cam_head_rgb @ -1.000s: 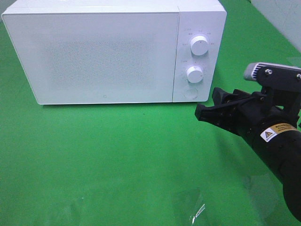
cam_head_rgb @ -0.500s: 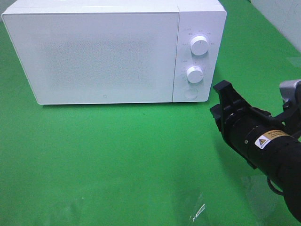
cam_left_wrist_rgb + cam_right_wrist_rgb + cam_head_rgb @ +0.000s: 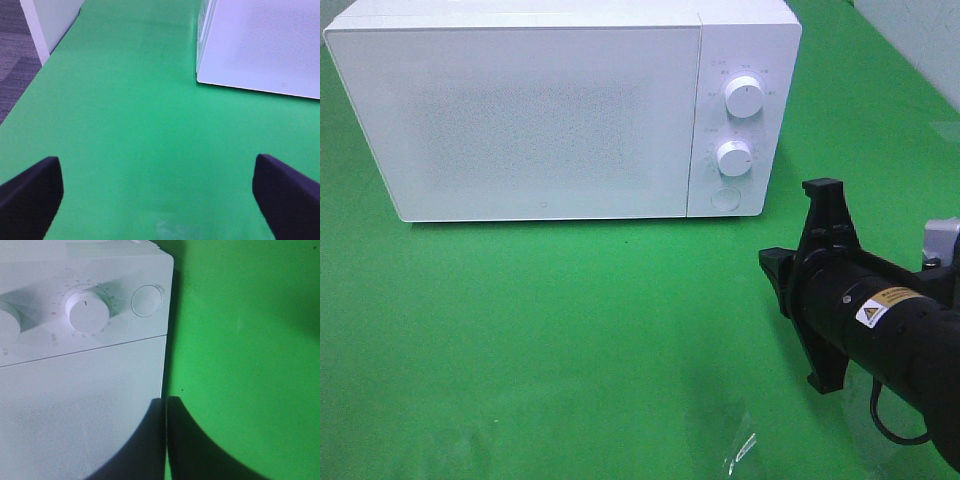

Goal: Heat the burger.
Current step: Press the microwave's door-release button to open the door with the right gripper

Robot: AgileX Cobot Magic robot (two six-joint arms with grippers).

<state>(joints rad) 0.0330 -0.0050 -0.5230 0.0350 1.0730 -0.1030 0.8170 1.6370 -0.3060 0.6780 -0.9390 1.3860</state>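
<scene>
The burger is out of view in every frame. A white microwave (image 3: 560,110) stands at the back of the green table with its door closed; it also shows in the left wrist view (image 3: 260,45) and the right wrist view (image 3: 75,390). My right gripper (image 3: 772,268) hovers in front of the microwave's lower right corner, rolled on its side, apart from it. Its fingers (image 3: 175,440) are pressed together with nothing between them. My left gripper (image 3: 157,195) is open over bare green cloth, left of the microwave.
The microwave panel carries two white knobs (image 3: 745,97) (image 3: 733,157) and a round button (image 3: 725,198). A scrap of clear plastic (image 3: 740,450) lies near the front edge. A white panel (image 3: 50,20) and grey floor lie past the table's left edge.
My right gripper has closed, rolled over and moved down a little. The left gripper and the microwave have not moved.
</scene>
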